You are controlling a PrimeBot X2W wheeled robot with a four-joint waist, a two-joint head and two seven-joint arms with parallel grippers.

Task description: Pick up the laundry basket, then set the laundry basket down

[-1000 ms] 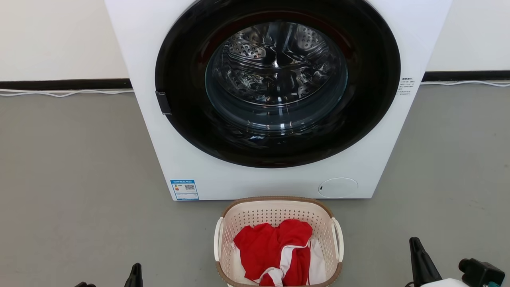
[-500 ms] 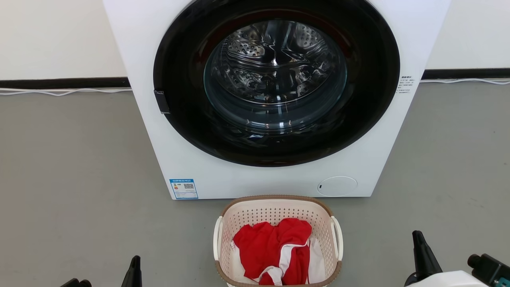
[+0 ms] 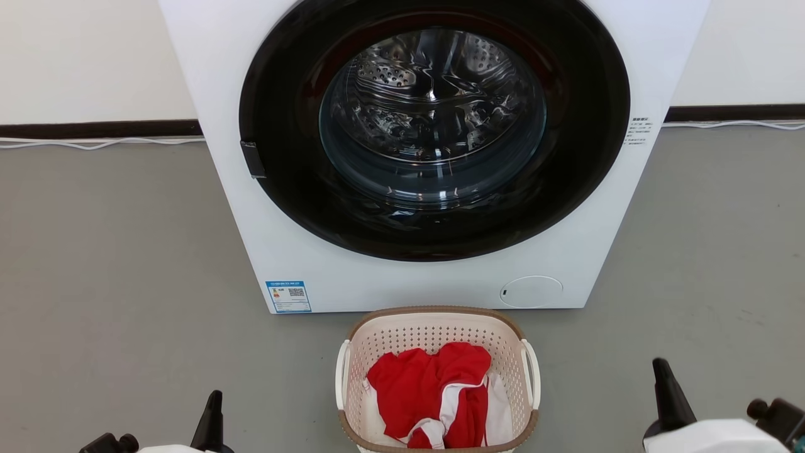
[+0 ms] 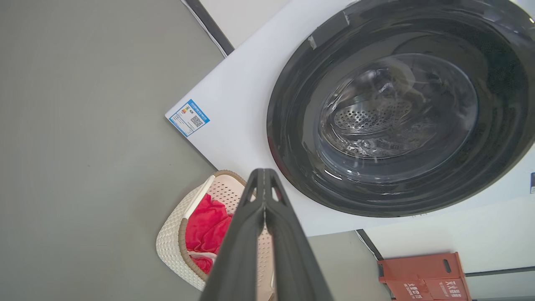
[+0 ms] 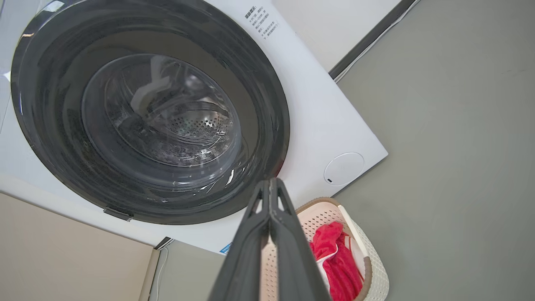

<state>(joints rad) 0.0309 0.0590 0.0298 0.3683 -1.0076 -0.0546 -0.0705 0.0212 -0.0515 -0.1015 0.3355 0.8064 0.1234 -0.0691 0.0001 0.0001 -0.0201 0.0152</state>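
Observation:
The laundry basket (image 3: 434, 327) stands on the grey floor just in front of the washing machine, cream-white with a brown rim and white loop handles (image 3: 532, 374), and holds red and white clothes (image 3: 434, 390). My left gripper (image 3: 214, 409) pokes up at the lower left, well left of the basket, its fingers pressed together and holding nothing. My right gripper (image 3: 663, 384) rises at the lower right, equally clear of the basket, also shut and empty. The left wrist view shows the basket (image 4: 171, 242) behind my shut fingers (image 4: 262, 196); the right wrist view shows the basket (image 5: 372, 271) beside that gripper's fingers (image 5: 271, 196).
A large white washing machine (image 3: 390, 277) with a round dark glass door (image 3: 434, 126) fills the space behind the basket. A white cable (image 3: 94, 143) runs along the wall base. An orange-red box (image 4: 422, 276) stands by the wall beside the machine.
Both arms have risen a little into the head view, showing more pale forearm. The whole picture has shifted slightly, so the camera moved. The basket stays put.

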